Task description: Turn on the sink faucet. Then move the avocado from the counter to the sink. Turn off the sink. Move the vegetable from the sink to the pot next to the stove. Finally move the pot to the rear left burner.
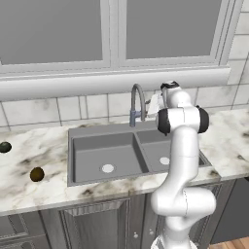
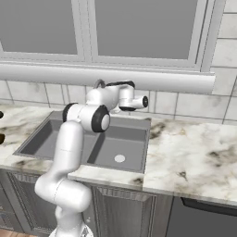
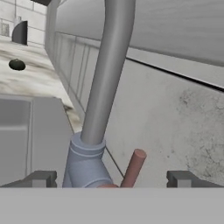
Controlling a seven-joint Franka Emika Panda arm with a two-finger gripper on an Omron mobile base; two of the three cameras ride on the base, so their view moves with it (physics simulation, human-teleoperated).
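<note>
The sink faucet (image 1: 137, 101) rises behind the sink (image 1: 87, 155), which is set in the counter (image 1: 48, 151). My gripper (image 1: 154, 103) reaches in from the right, level with the faucet's lower stem. In the hand view the gripper (image 3: 113, 179) is open, its fingertips (image 3: 41, 178) standing wide on either side of the faucet base (image 3: 85, 164) and its reddish side lever (image 3: 133, 168), touching neither. The avocado (image 1: 37, 173), a brownish-olive ball, lies on the counter left of the sink, near the front edge.
A darker green-black ball (image 1: 5, 147) rests on the counter at the far left, also seen as the dark ball (image 3: 16, 64) in the hand view. A tiled wall and window ledge (image 1: 116, 80) stand close behind the faucet. Broad counter (image 2: 194, 148) stretches right of the sink (image 2: 120, 148).
</note>
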